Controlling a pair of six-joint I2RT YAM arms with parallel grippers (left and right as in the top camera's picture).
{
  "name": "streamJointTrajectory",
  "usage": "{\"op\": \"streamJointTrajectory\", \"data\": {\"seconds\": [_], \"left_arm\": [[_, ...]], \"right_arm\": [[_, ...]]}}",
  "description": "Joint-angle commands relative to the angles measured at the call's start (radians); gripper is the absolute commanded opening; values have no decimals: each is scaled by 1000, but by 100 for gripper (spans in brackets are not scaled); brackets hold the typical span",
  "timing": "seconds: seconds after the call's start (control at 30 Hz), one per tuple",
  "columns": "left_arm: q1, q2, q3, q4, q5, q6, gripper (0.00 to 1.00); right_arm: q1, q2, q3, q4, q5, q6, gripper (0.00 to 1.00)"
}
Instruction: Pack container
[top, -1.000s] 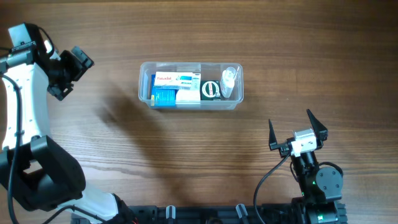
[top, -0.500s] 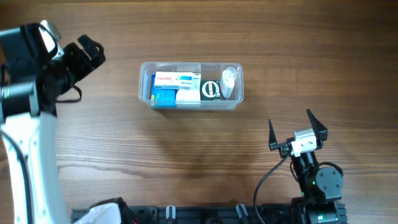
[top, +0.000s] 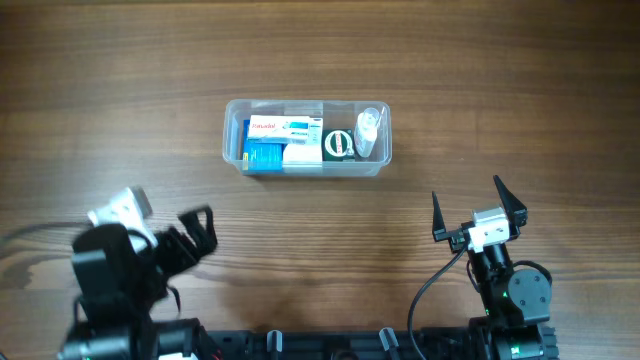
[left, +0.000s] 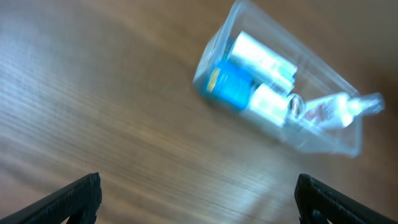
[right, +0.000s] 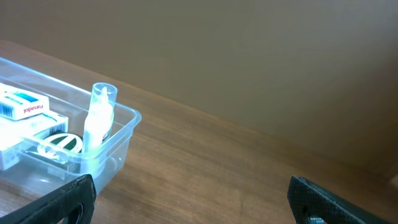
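The clear plastic container (top: 233, 115) sits at the table's middle back. It holds white and blue boxes (top: 283, 140), a green and white round item (top: 339, 144) and a small clear bottle (top: 368, 130). The container also shows, blurred, in the left wrist view (left: 339, 144) and at the left of the right wrist view (right: 121, 140). My left gripper (top: 190, 240) is open and empty at the front left, well short of the container. My right gripper (top: 478, 208) is open and empty at the front right.
The wooden table top (top: 320, 240) lies between the grippers and the container. A black rail (top: 330, 345) runs along the front edge.
My left arm has swung from the back left, beside the container, down to the front left near its base. The right arm and the container have not moved.
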Motion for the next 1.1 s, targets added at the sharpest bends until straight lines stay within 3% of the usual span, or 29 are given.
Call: {"op": "streamJointTrajectory", "data": {"seconds": [0.0,0.3,0.47,0.57,0.8,1.07], "left_arm": [[-11,-151,-155,19,-17,-10,100],[-86,-300,-420,385,-17,-10,100],[-109,-324,-540,726,-22,-4,100],[-133,-357,-604,879,-21,75,100],[-175,-471,-685,931,-25,341,100],[-177,-494,-727,947,-169,351,100]], "right_arm": [[-5,-8,-1,1,13,-10,100],[-5,-8,-1,2,13,-10,100],[-5,-8,-1,2,13,-10,100],[-5,-8,-1,1,13,-10,100],[-5,-8,-1,2,13,-10,100],[-5,-6,-1,2,13,-10,100]]}}
